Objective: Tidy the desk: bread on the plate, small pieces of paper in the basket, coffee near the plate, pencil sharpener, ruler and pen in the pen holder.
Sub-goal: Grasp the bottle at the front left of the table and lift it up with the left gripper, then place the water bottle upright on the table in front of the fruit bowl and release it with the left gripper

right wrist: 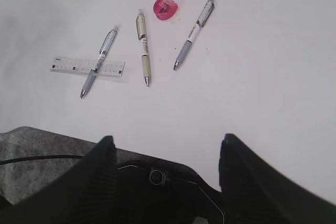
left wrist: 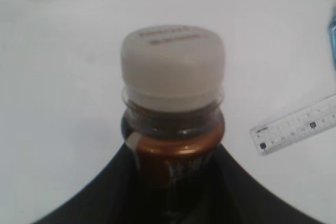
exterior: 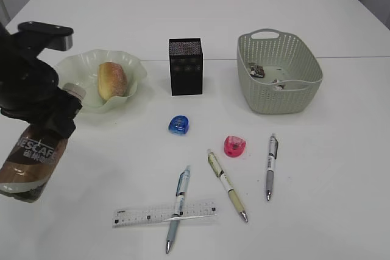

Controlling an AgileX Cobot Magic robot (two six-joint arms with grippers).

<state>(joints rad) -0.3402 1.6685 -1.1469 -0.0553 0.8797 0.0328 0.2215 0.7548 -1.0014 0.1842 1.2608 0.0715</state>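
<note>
Left pincer [exterior: 38, 127]: black, closed around the upper body of a brown coffee bottle with white cap [exterior: 31, 159], held tilted above the white tabletop [exterior: 341, 168] at the left edge of the exterior view.

Exterior view, further items:
- Pale green wavy-rimmed plate [exterior: 131, 68], just behind the bottle; golden bread roll [exterior: 112, 81] lying in it.
- Black square pen holder [exterior: 185, 66], upright, between the plate and the basket.
- Grey-green perforated plastic basket [exterior: 301, 95], right of the holder; small crumpled paper pieces [exterior: 256, 71] inside.
- Blue pencil sharpener [exterior: 180, 125], in front of the holder.
- Pink pencil sharpener [exterior: 234, 145], right of the blue one.
- Clear plastic ruler [exterior: 140, 215], flat near the front edge; blue-grey pen [exterior: 178, 208] lying across its right part.
- Yellow-barrelled pen [exterior: 226, 184], beside it, apart.
- Grey pen [exterior: 270, 166], furthest right.

Left wrist view: bottle cap and neck fill the centre, dark fingers [left wrist: 100, 192] on either side of the shoulder; the ruler's end is at the right edge.

Right wrist view: right pincer [right wrist: 165, 156], black, jaws spread wide with nothing between them, hovering at the front edge of the tabletop. Beyond it lie the ruler with crossing pen, the two other pens, and both sharpeners.
</note>
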